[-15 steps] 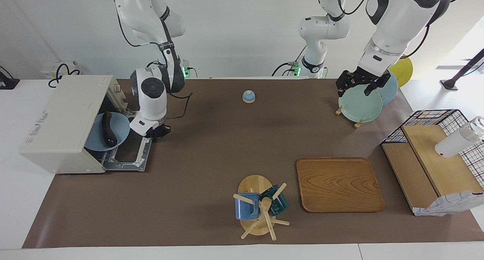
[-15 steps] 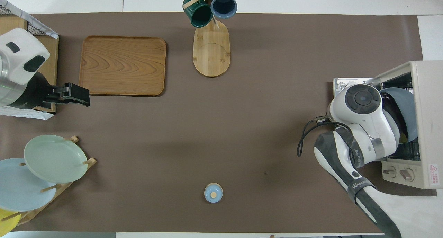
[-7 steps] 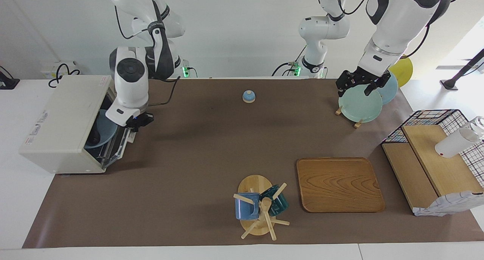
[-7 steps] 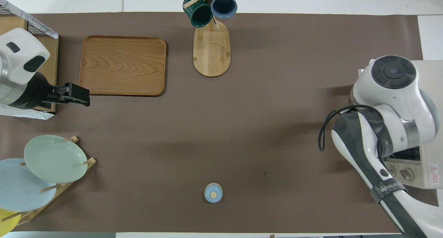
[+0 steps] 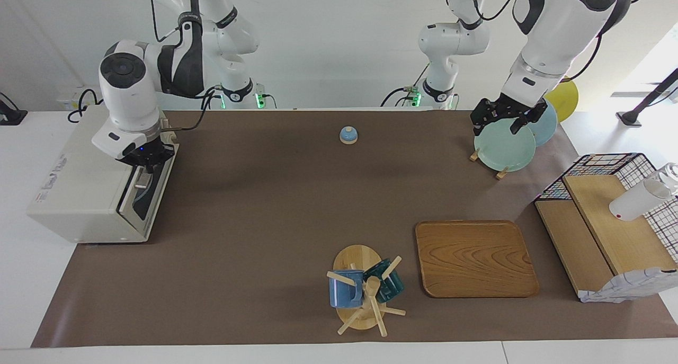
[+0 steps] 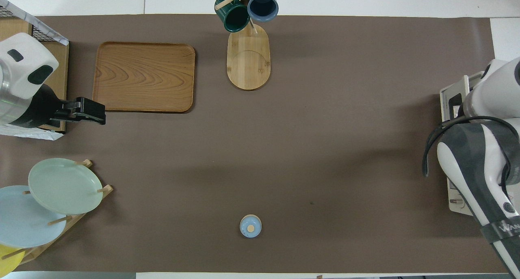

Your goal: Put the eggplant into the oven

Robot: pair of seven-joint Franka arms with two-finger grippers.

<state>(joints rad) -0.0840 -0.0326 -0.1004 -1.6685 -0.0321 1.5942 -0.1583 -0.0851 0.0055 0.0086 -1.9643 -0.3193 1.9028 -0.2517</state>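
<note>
The cream-white oven point(image 5: 79, 178) stands at the right arm's end of the table; only its front edge shows in the overhead view point(image 6: 457, 102). Its dark glass door point(image 5: 149, 192) stands upright, shut or nearly shut. The eggplant is hidden inside; only a bit of blue plate shows through the glass. My right gripper point(image 5: 147, 160) is at the door's top edge, hidden under the arm in the overhead view. My left gripper point(image 5: 507, 119) waits in the air, open and empty, over the mat between the wooden tray and the plate rack; it also shows in the overhead view point(image 6: 91, 111).
A small blue bell point(image 5: 348, 135) sits near the robots at mid-table. A mug tree point(image 5: 363, 290) with two mugs and a wooden tray point(image 5: 475, 258) lie farther out. A plate rack point(image 5: 503, 147) and a wire basket shelf point(image 5: 609, 215) stand at the left arm's end.
The oven door has swung up from lying flat open to upright. My right gripper rose with its edge toward the oven's top. The plate with the eggplant is now inside, out of sight. The left arm has not moved.
</note>
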